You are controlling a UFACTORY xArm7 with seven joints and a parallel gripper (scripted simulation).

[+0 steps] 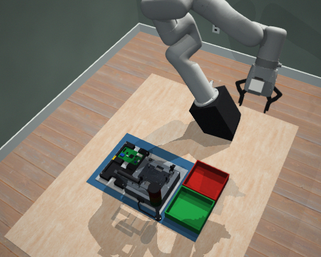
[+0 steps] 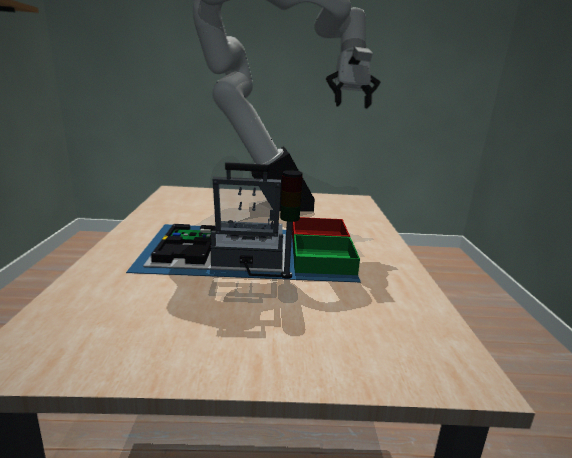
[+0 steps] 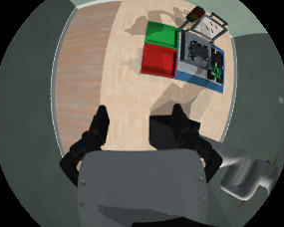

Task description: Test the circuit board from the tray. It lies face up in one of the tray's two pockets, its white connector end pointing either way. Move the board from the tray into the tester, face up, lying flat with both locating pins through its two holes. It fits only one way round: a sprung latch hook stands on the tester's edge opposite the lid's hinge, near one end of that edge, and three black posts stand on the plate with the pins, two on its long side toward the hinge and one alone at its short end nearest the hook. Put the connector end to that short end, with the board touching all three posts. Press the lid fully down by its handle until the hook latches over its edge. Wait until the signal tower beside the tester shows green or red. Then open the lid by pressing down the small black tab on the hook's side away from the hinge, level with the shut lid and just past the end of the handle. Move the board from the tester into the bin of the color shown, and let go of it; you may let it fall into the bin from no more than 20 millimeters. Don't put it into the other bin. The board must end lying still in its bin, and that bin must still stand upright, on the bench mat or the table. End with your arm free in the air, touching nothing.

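Bins, red [image 1: 206,179] and green [image 1: 190,209], are set beside the tester [image 1: 155,179], whose lid [image 2: 243,207] is raised. The green circuit board [image 1: 133,156] is seated in the tray [image 1: 108,172]. The gripper [image 1: 258,101] is held high, fingers wide, empty.

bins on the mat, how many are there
2. The red bin sits farther back, nearer the arm's base; the green bin sits directly in front of it, touching or nearly so. Both stand beside the tester. No others show in any view.

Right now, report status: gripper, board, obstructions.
Gripper open, high above the table, holding nothing. Board in the tray. Tester lid up. Nothing blocking the tray.
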